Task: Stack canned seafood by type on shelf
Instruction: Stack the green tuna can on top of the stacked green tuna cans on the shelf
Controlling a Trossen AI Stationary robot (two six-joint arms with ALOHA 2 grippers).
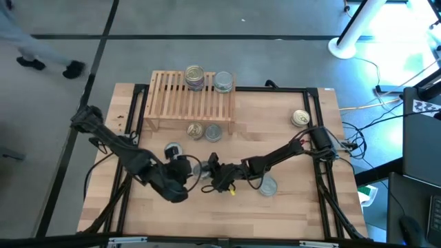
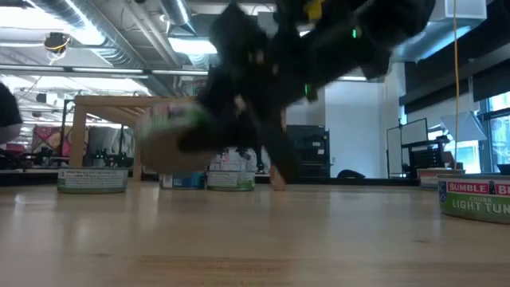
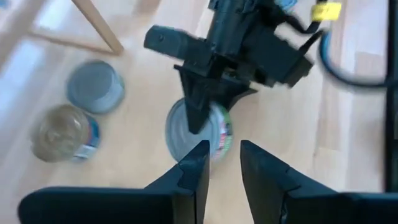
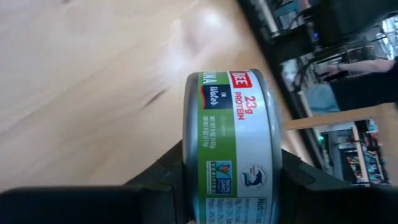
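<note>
Silver-lidded tuna tin (image 4: pixel 233 146) pinched in my right gripper (image 1: pixel 215 176), well short of the shelf (image 1: pixel 189 96).

High view: I see the right gripper mid-table, on the near side of the shelf, with the left gripper (image 1: pixel 185 169) just beside it. The shelf carries a gold-topped stack (image 1: pixel 195 77) beside a silver tin (image 1: pixel 223 82). Low view: dark arm blur holding a tin, with tuna tins and the shelf behind. Left wrist view: my left fingers (image 3: pixel 193 171) stand slightly apart, holding nothing, aimed at the tin in the right gripper. Right wrist view: the jaws clamp the tin on edge. I'd judge it best to level the tin before setting it on the shelf's silver one.
</note>
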